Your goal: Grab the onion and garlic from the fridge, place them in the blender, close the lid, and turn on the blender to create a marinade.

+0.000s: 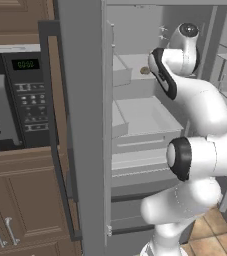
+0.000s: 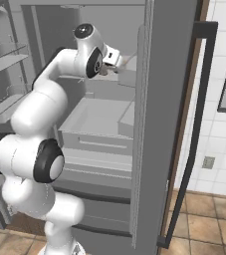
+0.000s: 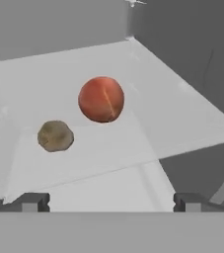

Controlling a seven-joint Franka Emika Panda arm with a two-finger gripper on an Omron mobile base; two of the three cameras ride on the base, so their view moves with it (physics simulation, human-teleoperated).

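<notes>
The fridge (image 1: pixel 85 125) stands open, and my arm reaches in over its upper shelf (image 3: pixel 182 113). On that pale shelf sits the round orange-red onion (image 3: pixel 101 99), with the smaller tan-brown garlic (image 3: pixel 56 135) to its left and a little nearer. In the hand view my gripper (image 3: pixel 111 202) is open wide, short of both and touching neither, with nothing between its fingertips. From the left base view a small brown spot of the garlic (image 1: pixel 145 70) shows on the shelf beside my arm. My hand (image 2: pixel 115 60) is at shelf height inside the fridge. The blender and its lid are out of view.
The open fridge door (image 2: pixel 169 124) with its long dark handle (image 2: pixel 196 129) stands to my right. A black microwave (image 1: pixel 5 100) sits over brown cabinets (image 1: pixel 25 200) to the left. Pale drawers and shelves (image 1: pixel 145 117) lie below the upper shelf. The fridge's side wall (image 3: pixel 192 44) stands close on the right.
</notes>
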